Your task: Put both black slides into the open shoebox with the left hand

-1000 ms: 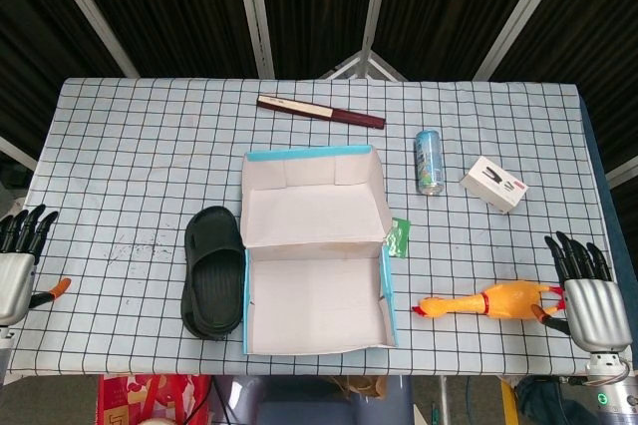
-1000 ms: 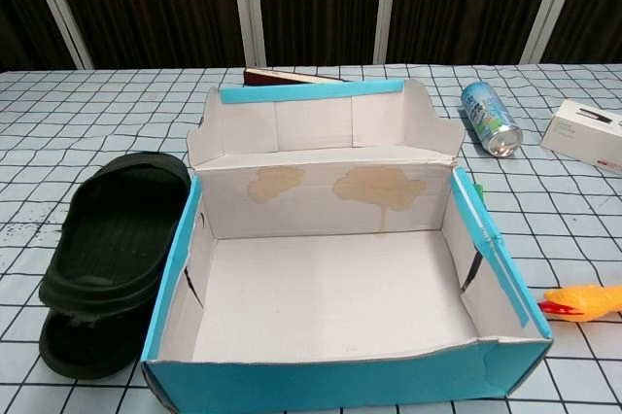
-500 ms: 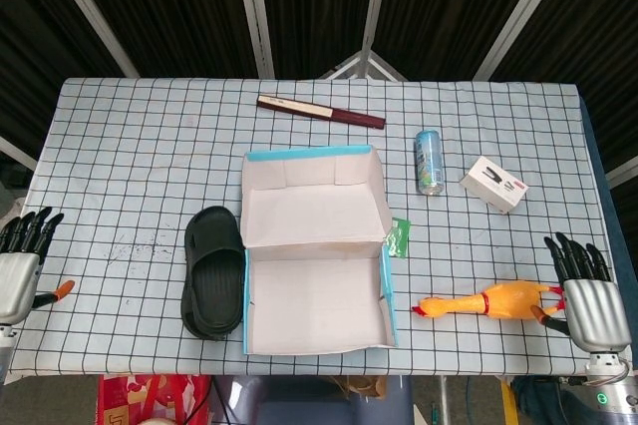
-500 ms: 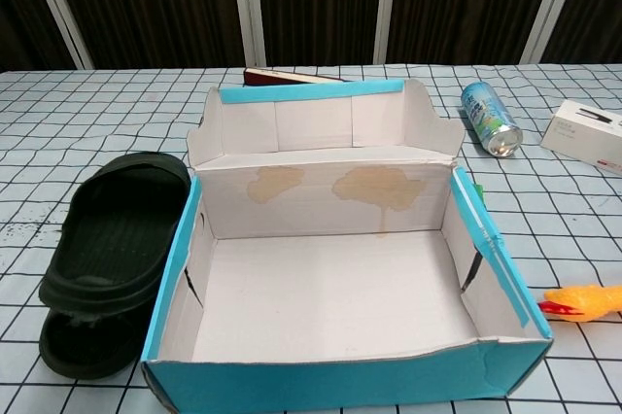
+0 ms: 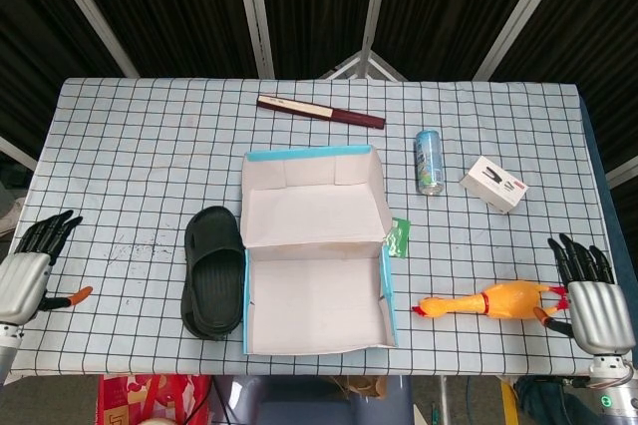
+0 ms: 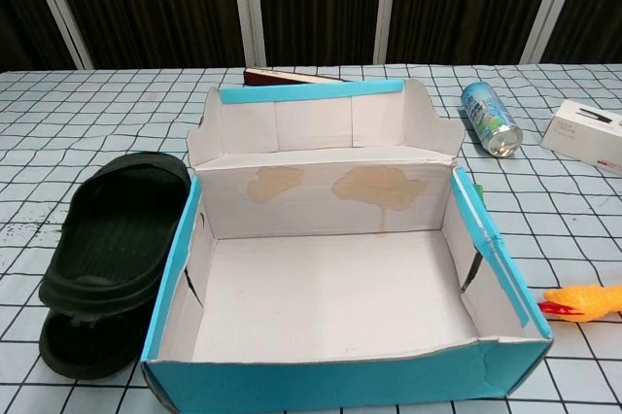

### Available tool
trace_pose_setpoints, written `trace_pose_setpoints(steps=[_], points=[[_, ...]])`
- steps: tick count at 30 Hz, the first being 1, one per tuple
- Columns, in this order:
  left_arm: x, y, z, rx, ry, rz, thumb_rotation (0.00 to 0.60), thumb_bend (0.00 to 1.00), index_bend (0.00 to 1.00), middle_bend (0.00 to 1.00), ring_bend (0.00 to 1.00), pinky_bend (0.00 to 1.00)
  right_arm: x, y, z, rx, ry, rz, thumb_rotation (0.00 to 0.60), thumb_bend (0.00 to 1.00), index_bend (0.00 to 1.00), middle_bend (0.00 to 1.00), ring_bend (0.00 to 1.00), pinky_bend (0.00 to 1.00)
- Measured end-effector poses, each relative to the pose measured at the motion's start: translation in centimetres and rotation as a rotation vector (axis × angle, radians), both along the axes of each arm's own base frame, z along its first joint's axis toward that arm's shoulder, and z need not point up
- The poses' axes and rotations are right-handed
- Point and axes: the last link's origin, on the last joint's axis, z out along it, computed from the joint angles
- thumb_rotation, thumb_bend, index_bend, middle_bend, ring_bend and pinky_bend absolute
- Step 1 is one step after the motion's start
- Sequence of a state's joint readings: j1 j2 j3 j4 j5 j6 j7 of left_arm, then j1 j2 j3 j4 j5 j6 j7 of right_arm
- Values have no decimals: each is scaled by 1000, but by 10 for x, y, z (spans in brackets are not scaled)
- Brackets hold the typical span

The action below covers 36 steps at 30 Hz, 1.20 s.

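Note:
Two black slides (image 5: pixel 212 270) (image 6: pixel 109 257) lie stacked, one on top of the other, on the checked table just left of the shoebox. The blue shoebox (image 5: pixel 383 275) (image 6: pixel 340 390) stands open and empty, its lid flipped up at the back. My left hand (image 5: pixel 30 266) hovers at the table's left front edge, fingers spread, holding nothing, well left of the slides. Over at the right front corner, my right hand (image 5: pixel 588 295) is open with nothing in it, next to the toy chicken. Neither hand shows in the chest view.
A yellow rubber chicken (image 5: pixel 486 301) (image 6: pixel 587 301) lies right of the box. A blue can (image 5: pixel 429 161) (image 6: pixel 490 119) and a small white box (image 5: pixel 493 184) (image 6: pixel 589 132) sit at the right rear. A dark red flat stick (image 5: pixel 319 111) lies behind the shoebox. A green packet (image 5: pixel 400 237) pokes out beside the box.
My left hand has moved in from the left edge toward the table and a little to the right. The right hand and all objects are still.

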State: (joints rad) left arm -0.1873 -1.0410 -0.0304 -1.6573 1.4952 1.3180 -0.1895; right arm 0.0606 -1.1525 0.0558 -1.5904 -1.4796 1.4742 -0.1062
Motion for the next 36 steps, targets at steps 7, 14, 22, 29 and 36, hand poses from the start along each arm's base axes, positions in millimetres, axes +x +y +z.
trace_pose_setpoints(steps=[7, 14, 22, 29, 36], points=[[27, 27, 19, -273, -35, 60, 600, 65, 10, 53, 0, 0, 0, 0, 0, 2, 1, -3, 600, 162, 0, 53, 92, 67], [64, 60, 46, -465, 65, 155, 600, 59, 25, 68, 0, 0, 0, -2, -3, 20, 4, -12, 600, 162, 0, 52, 92, 67], [131, 102, 61, -565, 85, 202, 600, 64, 75, 109, 0, 10, 0, -2, -3, 22, 3, -13, 600, 163, 0, 52, 91, 67], [153, 125, 52, -570, -18, 219, 600, 68, 99, 121, 0, 19, 1, 0, -3, 32, -1, -15, 600, 162, 0, 52, 92, 67], [149, 140, 32, -597, -8, 245, 600, 69, 88, 122, 0, 19, 0, -1, -3, 33, -2, -22, 600, 162, 0, 52, 92, 67]])
